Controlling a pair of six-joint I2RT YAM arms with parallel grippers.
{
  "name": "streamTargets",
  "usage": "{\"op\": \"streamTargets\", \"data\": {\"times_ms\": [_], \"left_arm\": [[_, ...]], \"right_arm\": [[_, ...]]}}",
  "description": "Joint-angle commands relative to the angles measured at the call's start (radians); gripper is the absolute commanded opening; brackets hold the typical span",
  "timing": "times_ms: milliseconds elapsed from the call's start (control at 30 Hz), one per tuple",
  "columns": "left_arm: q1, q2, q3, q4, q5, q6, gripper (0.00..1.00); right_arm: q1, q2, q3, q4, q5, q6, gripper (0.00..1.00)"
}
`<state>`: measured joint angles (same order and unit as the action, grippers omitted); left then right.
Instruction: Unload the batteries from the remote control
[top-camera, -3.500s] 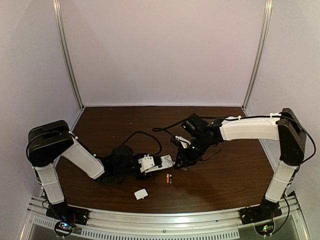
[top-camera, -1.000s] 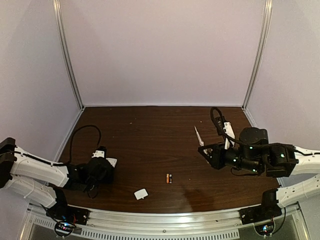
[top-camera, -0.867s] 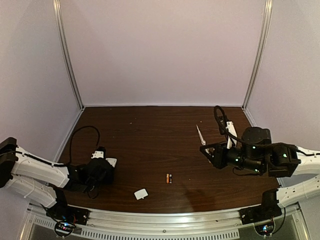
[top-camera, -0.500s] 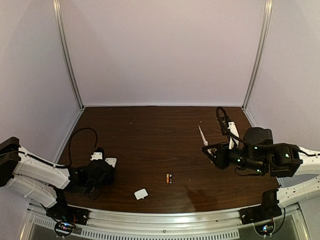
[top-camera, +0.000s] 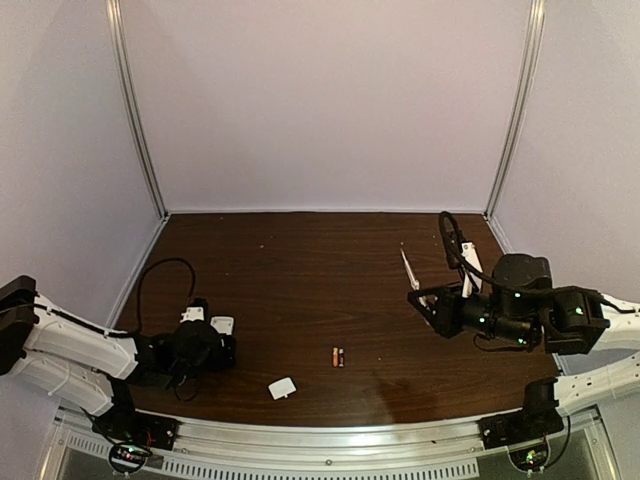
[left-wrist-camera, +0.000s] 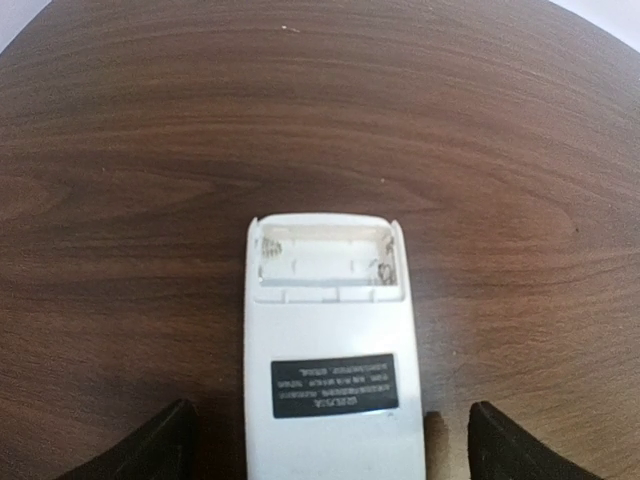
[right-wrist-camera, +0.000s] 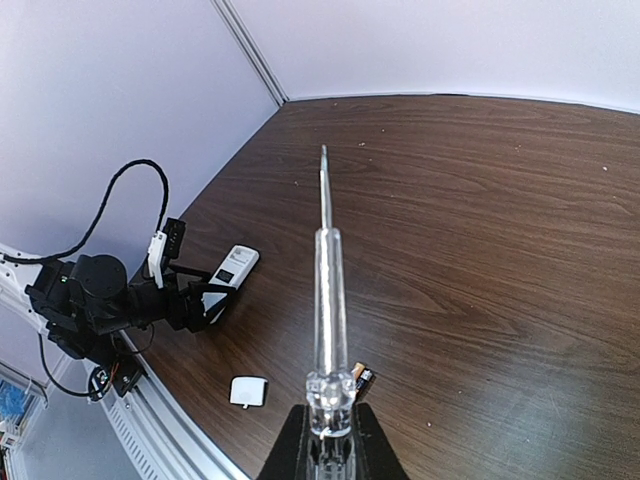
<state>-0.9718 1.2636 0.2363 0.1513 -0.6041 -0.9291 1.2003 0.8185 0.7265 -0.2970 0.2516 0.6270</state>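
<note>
The white remote control (left-wrist-camera: 330, 380) lies back-up on the table, its battery bay (left-wrist-camera: 325, 262) open and empty. My left gripper (left-wrist-camera: 330, 455) is open, with a finger on each side of the remote's near end and a gap on both sides. In the top view the remote (top-camera: 222, 324) sits just beyond the left gripper (top-camera: 212, 345). The two batteries (top-camera: 338, 356) lie side by side mid-table and also show in the right wrist view (right-wrist-camera: 362, 377). My right gripper (right-wrist-camera: 330, 445) is shut on a clear-handled screwdriver (right-wrist-camera: 328, 290), held above the table at the right (top-camera: 412, 272).
The small white cover piece (top-camera: 282, 388) lies near the front edge, left of the batteries, and also shows in the right wrist view (right-wrist-camera: 248, 391). A black cable loops behind the left arm (top-camera: 160, 275). Metal rail runs along the front edge (top-camera: 320, 445).
Since 3.5 s ago both arms have pulled back from the table's middle to their own sides. In the last second the right gripper drifted slightly right with the screwdriver. The batteries have not moved.
</note>
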Motion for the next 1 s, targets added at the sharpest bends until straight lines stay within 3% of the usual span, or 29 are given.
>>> {"op": "streamTargets", "data": {"times_ms": [0, 200, 467, 767, 967], "left_arm": [[-0.002, -0.067, 0.012, -0.082, 0.029, 0.005, 0.97], [-0.012, -0.203, 0.097, -0.216, 0.037, 0.114, 0.96], [-0.063, -0.328, 0.230, -0.187, 0.206, 0.297, 0.85], [-0.172, -0.246, 0.299, 0.081, 0.518, 0.385, 0.78], [-0.191, -0.132, 0.324, 0.369, 0.730, 0.400, 0.75]], "right_arm": [[0.005, -0.004, 0.005, -0.001, 0.009, -0.019, 0.00], [0.005, -0.022, -0.018, 0.051, -0.029, -0.029, 0.00], [0.005, -0.023, -0.092, 0.227, -0.079, -0.043, 0.00], [0.005, 0.000, -0.230, 0.579, -0.215, -0.115, 0.00], [0.005, 0.022, -0.304, 0.781, -0.316, -0.160, 0.00]]}}
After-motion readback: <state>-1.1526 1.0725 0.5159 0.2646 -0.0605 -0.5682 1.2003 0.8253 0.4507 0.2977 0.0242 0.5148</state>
